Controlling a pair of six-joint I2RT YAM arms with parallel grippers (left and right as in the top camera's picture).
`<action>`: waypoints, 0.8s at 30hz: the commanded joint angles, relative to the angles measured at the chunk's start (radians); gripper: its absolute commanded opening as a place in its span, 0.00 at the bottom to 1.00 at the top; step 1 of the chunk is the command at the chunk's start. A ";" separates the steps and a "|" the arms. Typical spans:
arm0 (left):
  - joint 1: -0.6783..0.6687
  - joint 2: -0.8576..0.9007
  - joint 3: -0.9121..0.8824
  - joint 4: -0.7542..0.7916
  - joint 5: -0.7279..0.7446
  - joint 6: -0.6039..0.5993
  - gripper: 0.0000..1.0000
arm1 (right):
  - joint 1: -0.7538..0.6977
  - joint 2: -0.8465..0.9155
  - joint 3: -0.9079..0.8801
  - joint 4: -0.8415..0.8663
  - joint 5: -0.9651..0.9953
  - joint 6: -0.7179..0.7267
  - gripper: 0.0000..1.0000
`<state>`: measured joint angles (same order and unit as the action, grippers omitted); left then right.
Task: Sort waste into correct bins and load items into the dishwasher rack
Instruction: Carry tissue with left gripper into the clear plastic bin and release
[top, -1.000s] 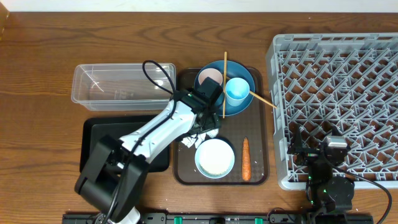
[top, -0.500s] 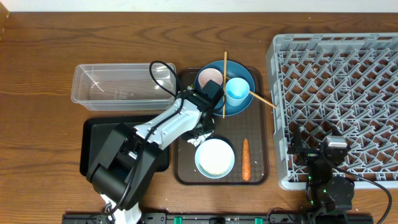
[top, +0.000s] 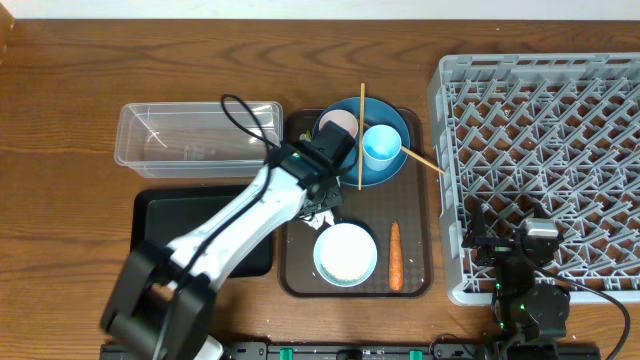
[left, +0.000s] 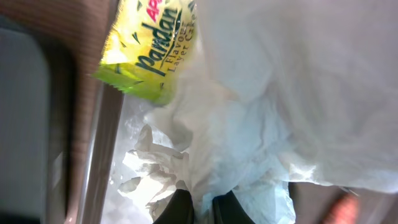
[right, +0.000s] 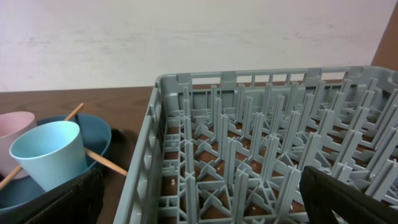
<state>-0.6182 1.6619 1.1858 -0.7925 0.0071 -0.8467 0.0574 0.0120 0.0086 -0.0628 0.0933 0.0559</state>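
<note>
Left wrist view is almost filled by the crumpled white tissue (left: 249, 99), with the small yellow snack wrapper (left: 146, 53) lying against its upper edge. At the bottom of the frame the left gripper (left: 202, 210) has its dark fingertips (left: 177, 211) drawn close together with a fold of tissue between them, so it appears to be pinching the paper.

From overhead, this happens on the left part of the dark brown serving tray (top: 415, 250), between the blue plate (top: 395, 165) and the pale blue bowl (top: 346, 252); the arm hides most of the tissue there.

The tissue should be very light, soft and easily compressed. It will not slip, but a thin fold could tear or pull loose, so a grip on a thick bunched ridge looks safer than one on a loose flap. The wrapper touches it and may drag along.

The right gripper (right: 202, 205) sits at the near edge of the dishwasher rack (top: 560, 130), its fingers spread wide and holding nothing.
</note>
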 joint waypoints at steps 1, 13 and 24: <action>0.001 -0.082 -0.004 -0.022 -0.021 0.024 0.06 | -0.006 -0.005 -0.003 -0.001 0.000 -0.005 0.99; 0.093 -0.288 -0.004 -0.020 -0.194 0.050 0.06 | -0.006 -0.005 -0.003 -0.001 0.000 -0.005 0.99; 0.421 -0.184 -0.004 0.168 -0.240 0.182 0.06 | -0.006 -0.005 -0.003 -0.001 0.000 -0.005 0.99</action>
<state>-0.2489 1.4181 1.1858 -0.6384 -0.2028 -0.7017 0.0574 0.0120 0.0086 -0.0628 0.0933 0.0559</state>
